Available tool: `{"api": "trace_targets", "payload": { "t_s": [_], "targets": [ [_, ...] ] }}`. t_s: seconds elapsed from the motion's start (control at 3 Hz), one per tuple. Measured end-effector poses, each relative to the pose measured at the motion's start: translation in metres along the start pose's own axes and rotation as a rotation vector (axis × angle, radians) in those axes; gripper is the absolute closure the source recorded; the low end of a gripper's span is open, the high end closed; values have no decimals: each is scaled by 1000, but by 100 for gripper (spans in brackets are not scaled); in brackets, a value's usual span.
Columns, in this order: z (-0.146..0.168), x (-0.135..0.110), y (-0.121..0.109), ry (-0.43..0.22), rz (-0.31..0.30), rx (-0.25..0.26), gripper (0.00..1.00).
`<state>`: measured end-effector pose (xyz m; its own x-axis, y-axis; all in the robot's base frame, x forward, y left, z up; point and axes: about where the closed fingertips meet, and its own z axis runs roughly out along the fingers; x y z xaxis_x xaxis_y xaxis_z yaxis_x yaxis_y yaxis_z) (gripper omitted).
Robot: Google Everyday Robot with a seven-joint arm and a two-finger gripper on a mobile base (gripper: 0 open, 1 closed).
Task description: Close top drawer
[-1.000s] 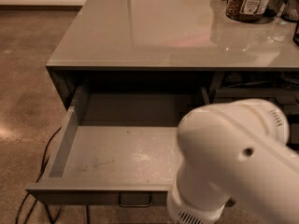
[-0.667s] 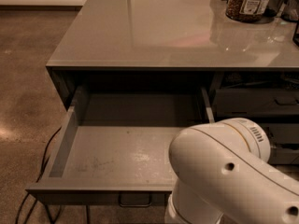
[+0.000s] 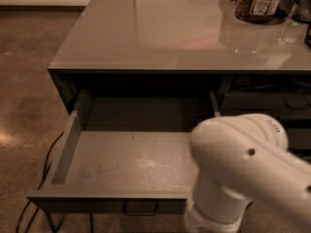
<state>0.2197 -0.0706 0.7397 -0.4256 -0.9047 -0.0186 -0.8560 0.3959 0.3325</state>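
The white arm (image 3: 243,169) has shifted slightly down and to the right, while the top drawer (image 3: 65,149) stays pulled well out beneath the counter (image 3: 170,33). Cables (image 3: 46,169) lie on open floor left of its side wall. Its central pull (image 3: 140,208) stands unobstructed. Further right, the arm overhangs the drawer's front corner. The gripper is out of view below the wrist, so I cannot tell its state.

Top drawer (image 3: 126,164) under countertop (image 3: 160,28); arm (image 3: 243,169), end effector apparently hidden, front-right
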Motion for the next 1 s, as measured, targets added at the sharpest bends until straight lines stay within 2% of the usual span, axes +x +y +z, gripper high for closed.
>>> {"api": "trace_targets", "payload": {
  "t_s": [0.33,0.67,1.0],
  "targets": [
    [-1,36,-15,46,-88,-127,0],
    [1,58,-32,142,-295,-181,0],
    [9,68,-51,232,-417,-185,0]
  ]
}}
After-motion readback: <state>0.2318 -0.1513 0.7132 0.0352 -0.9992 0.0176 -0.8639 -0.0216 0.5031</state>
